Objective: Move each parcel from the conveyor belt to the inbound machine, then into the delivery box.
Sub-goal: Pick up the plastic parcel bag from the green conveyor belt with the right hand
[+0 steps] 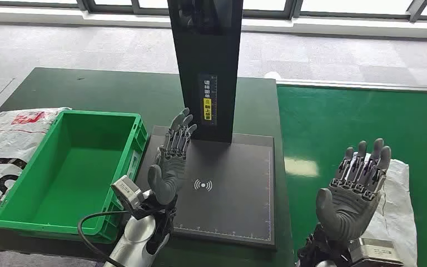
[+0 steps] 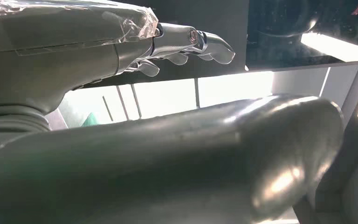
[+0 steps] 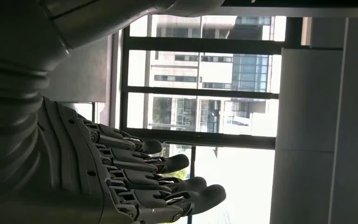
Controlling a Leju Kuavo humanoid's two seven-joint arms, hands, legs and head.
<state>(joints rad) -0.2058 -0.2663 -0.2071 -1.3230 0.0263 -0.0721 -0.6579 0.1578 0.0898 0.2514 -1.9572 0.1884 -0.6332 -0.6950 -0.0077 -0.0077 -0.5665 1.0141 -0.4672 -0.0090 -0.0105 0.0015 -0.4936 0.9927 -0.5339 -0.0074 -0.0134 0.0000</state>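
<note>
Setting: grey carpet-tiled floor (image 1: 44, 44) with a window frame along the far wall; a dark green table (image 1: 117, 92) in front of the robot, adjoined on the right by a brighter green conveyor belt (image 1: 344, 128) with a smooth glossy surface. Inbound machine (image 1: 228, 183): flat black rectangular platform with fine white ruler ticks along its right and near edges and a white wireless-signal symbol (image 1: 202, 184) at centre; a tall glossy black column (image 1: 208, 61) rises from its far edge, bearing a narrow vertical label (image 1: 207, 103) of white characters over a yellow warning mark and yellow characters, too small to read. Delivery box (image 1: 19, 208): bright green moulded plastic crate, rectangular, ribbed rim, standing on the table just left of the platform. Parcel, white plastic mailer (image 1: 395, 222): crinkled soft bag lying on the conveyor belt at the near right, partly behind the right hand. Second white plastic bag (image 1: 5, 144): wrinkled, printed with red and black graphics, unreadable, lying on the table touching the crate's left side. Left hand (image 1: 172, 161): grey ribbed palm, dark fingers spread and extended, holding nothing, raised over the platform's left edge; a black cable (image 1: 89, 233) loops from its wrist. Right hand (image 1: 356, 186): same build, fingers spread and upright, holding nothing, raised above the belt just beside the mailer. The right wrist view shows dark fingers (image 3: 168, 163) slightly curled apart against bright window panes and buildings outside.
</note>
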